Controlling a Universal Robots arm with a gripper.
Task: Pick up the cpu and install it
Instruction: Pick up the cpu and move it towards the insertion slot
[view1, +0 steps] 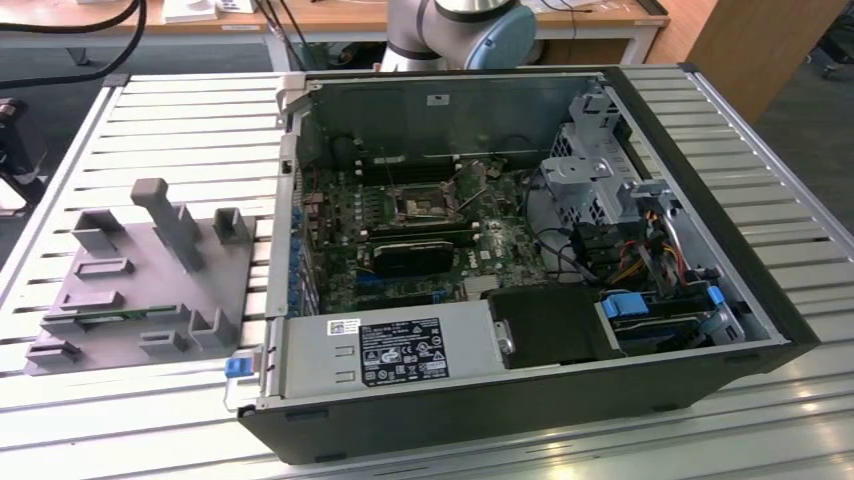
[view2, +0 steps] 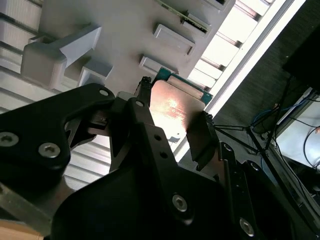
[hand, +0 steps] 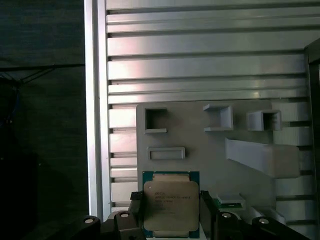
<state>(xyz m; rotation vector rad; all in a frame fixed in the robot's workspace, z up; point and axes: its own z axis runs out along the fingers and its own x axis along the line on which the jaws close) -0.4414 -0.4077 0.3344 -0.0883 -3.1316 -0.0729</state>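
Black two-fingered pincer (hand: 171, 214) is clamped on the small flat square cpu (hand: 171, 207), which has a silvery metal top plate and a thin green rim. One dark finger (hand: 206, 215) presses on each of two opposite edges. Both wrist views show this; in the second wrist view the cpu (view2: 172, 107) sits between the fingers (view2: 199, 137) of the pincer (view2: 172, 114), and light glints off its plate.

The cpu hangs in the grip, clear of the surface. Behind it lies the flat grey plastic fixture plate (hand: 200, 150) with its raised blocks and open rectangular pockets. The plate rests on the slatted aluminium bench (hand: 200, 65).

In the exterior view the same grey fixture plate (view1: 147, 270) lies on the bench (view1: 174, 130), toward that view's left. Just beside it, to that view's right, is the open black desktop computer case (view1: 441, 440), lying on its side. Inside the case, the dark square socket frame (view1: 424, 205) is on the green motherboard, and a long black rectangular card (view1: 420, 255) sits near it. The silver-grey robot arm base (view1: 461, 30) stands past the far side of the case.
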